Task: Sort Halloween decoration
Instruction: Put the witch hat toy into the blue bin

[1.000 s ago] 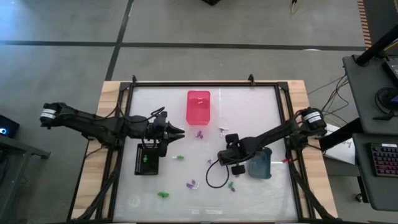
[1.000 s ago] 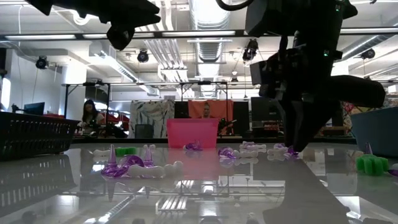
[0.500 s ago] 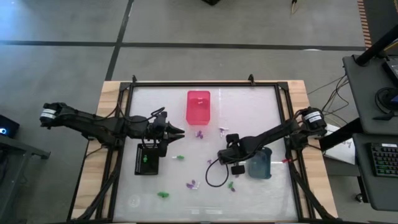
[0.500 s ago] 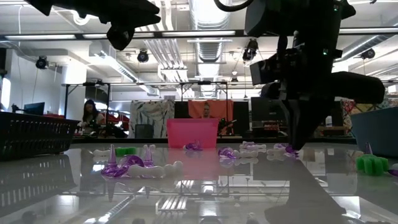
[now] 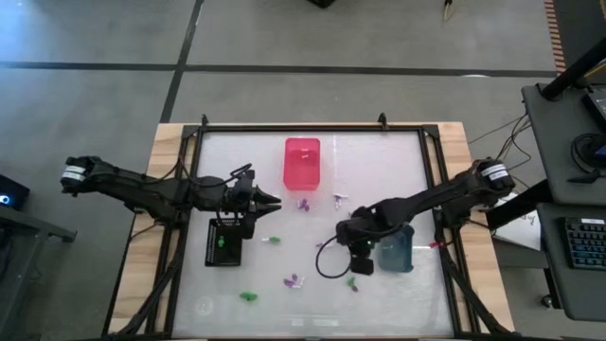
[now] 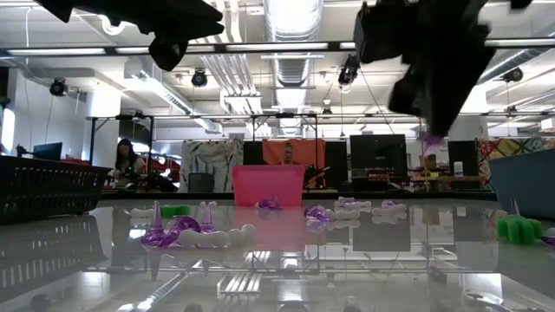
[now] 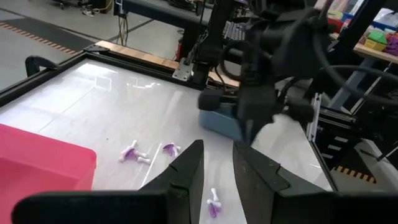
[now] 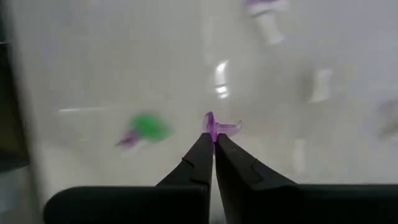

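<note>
Right gripper [image 8: 213,138] raised, pinching purple piece [image 8: 216,127].

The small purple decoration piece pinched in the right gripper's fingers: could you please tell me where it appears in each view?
High view: hidden under the right gripper.
Low view: small purple decoration piece, upper right, below the dark arm.
Left wrist view: not discernible.
Right wrist view: centre, at the fingertips.
Shared landmark: grey-blue bin.

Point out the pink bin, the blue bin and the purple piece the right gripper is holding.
pink bin [image 5: 302,163], high view, middle of its inside.
blue bin [image 5: 397,252], high view, its visible part beside the right arm.
purple piece [image 8: 214,127], right wrist view, the part sticking out past the gripper tips.
</note>
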`<state>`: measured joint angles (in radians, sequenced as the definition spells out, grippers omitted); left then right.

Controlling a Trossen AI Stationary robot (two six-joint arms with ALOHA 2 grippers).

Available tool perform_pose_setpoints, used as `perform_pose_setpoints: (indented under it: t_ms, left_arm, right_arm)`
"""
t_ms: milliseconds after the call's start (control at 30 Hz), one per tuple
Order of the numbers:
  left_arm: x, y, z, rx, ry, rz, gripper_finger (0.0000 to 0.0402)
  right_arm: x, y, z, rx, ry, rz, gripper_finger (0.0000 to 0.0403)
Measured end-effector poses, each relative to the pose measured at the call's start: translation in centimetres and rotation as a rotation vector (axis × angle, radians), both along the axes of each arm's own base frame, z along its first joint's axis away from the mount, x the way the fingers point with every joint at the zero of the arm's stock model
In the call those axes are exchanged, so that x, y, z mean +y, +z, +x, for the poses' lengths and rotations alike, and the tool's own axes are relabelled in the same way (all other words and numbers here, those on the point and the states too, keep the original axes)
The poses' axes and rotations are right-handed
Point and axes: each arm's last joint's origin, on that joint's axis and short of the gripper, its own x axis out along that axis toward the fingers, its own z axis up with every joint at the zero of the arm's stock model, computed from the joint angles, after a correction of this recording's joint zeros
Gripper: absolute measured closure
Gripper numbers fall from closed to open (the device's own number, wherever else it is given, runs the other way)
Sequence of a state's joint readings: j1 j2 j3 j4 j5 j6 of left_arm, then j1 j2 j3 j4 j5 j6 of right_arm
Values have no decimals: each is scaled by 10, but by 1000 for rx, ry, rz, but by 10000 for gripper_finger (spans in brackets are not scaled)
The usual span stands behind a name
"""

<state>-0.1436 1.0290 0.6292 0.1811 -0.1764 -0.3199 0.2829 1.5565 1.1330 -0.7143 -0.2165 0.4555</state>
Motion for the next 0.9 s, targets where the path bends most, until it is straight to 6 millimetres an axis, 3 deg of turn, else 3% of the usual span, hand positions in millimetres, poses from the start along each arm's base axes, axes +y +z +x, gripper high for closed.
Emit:
perform_pose_setpoints:
  t_ms: [167, 433, 667, 900]
  left_arm:
    - [0, -1, 1, 10, 0, 2, 333]
    - [0, -3, 1, 16, -2, 6, 333]
    - [0, -3, 2, 16, -2, 6, 333]
    - [0, -3, 2, 16, -2, 6, 333]
  right_arm:
    - [18, 10, -14, 89, -24, 126, 394]
    - [33, 19, -51, 239, -98, 14, 394]
    - [26, 19, -81, 317, -196, -80, 394]
    - [10, -6, -106, 339, -240, -198, 394]
